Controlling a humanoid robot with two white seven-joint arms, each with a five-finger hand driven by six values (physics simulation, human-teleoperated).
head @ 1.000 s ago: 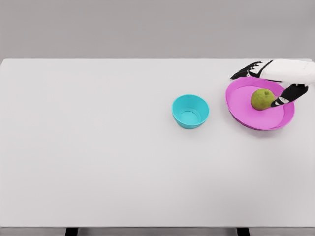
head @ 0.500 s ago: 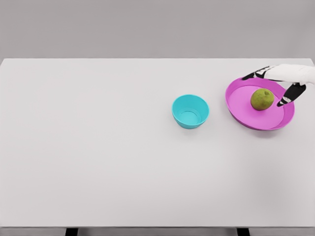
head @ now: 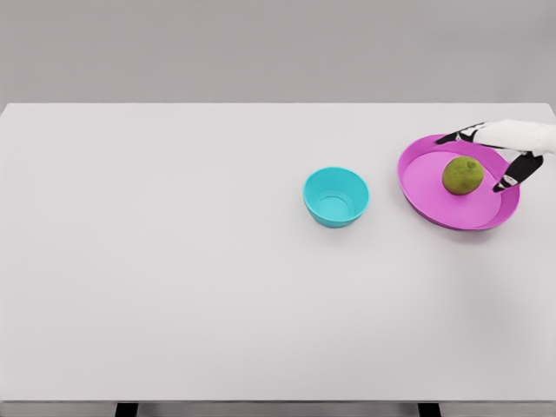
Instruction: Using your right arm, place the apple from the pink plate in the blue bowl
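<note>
One robot hand, fingers spread, at pink plate rim beside apple.

The right hand is cut off by the picture's right edge: only its fingers and part of the palm show, the wrist and arm lie out of frame. It covers a stretch of the pink plate at the far right rim. The table hides its own legs; only 2 dark stubs show at the bottom edge.
</note>
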